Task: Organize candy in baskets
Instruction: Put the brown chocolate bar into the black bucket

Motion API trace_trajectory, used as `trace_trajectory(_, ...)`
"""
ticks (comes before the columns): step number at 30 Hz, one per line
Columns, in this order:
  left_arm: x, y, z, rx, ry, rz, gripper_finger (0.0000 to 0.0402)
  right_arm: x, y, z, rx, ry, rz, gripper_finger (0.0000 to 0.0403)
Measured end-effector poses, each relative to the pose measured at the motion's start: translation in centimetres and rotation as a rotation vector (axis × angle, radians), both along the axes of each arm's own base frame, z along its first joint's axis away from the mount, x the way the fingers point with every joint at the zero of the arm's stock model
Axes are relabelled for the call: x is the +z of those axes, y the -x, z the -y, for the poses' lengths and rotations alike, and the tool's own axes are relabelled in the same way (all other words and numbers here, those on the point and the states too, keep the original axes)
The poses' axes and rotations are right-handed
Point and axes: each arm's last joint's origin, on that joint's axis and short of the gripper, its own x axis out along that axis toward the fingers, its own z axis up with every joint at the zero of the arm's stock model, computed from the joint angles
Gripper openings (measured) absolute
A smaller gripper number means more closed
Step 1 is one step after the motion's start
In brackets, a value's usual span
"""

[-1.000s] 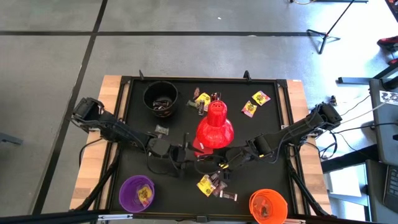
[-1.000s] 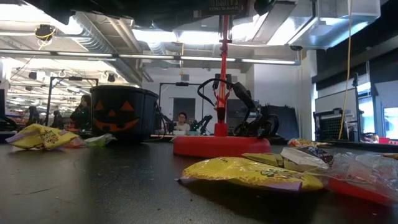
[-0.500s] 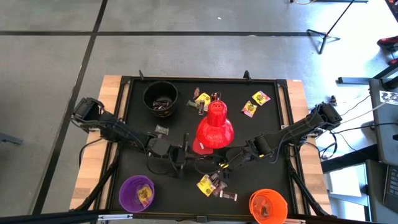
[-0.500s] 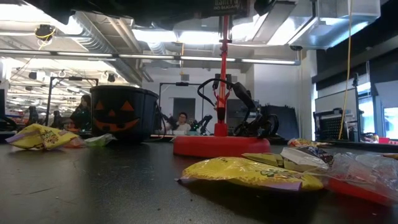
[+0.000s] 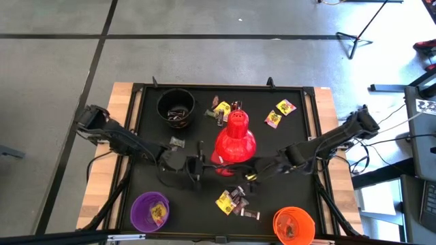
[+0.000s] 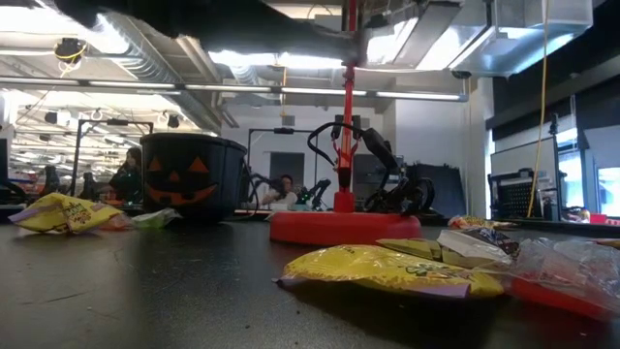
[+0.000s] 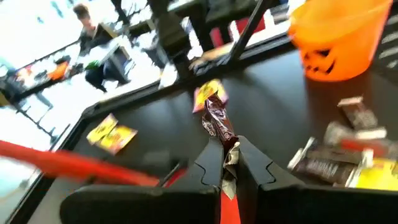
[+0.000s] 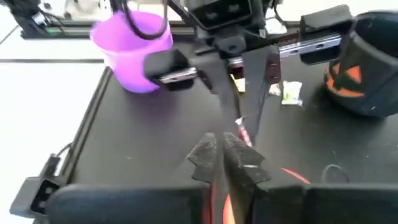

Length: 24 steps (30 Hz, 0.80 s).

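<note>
Over the middle of the black table, just near of the red lamp, my left gripper is shut on a dark brown wrapped candy. My right gripper faces it from the right. In the right wrist view my right gripper is shut, with nothing between its fingers and the candy's free end just ahead of them. More candy lies in a heap near the front edge. The black basket stands far left, the purple near left, the orange near right. My left gripper pinches the candy's near wrapper end between its two fingers. The fingers come about level from the table's left. The rest of the candy sticks out ahead of the fingertips, lifted clear of the table.
The lamp's round base and upright stem stand mid-table, close behind both grippers. Yellow candies lie far right, others beside the black basket. A raised frame rims the table.
My right gripper has drawn back toward the table's right edge and risen a little, away from my left gripper.
</note>
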Motion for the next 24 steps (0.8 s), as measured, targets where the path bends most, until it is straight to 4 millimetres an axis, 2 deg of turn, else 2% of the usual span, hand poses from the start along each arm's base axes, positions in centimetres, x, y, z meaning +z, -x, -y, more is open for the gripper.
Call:
trace_trajectory(3,1.5,1.6,-0.7,0.067,0.008,-0.043,0.0003,1.6,1.6,-0.2,0.015,-0.026,0.029,0.0053)
trace_trajectory(7,4.4,4.7,-2.2,0.191,0.002,-0.055,0.0003,3.1,3.6,-0.8,0.041,-0.038,0.066,0.0059)
trace_trajectory(13,8.1,10.0,-5.7,0.382,0.055,-0.014,0.0003,3.4,5.7,-2.5,0.131,-0.034,0.044,0.0060)
trace_trajectory(18,8.7,13.2,-9.1,0.567,0.154,-0.028,0.0002,3.0,7.1,-4.2,0.230,-0.052,-0.019,0.0060)
trace_trajectory(24,7.7,15.0,-12.0,0.775,0.213,-0.135,0.0012,2.2,9.1,-5.8,0.248,-0.142,-0.146,0.0060)
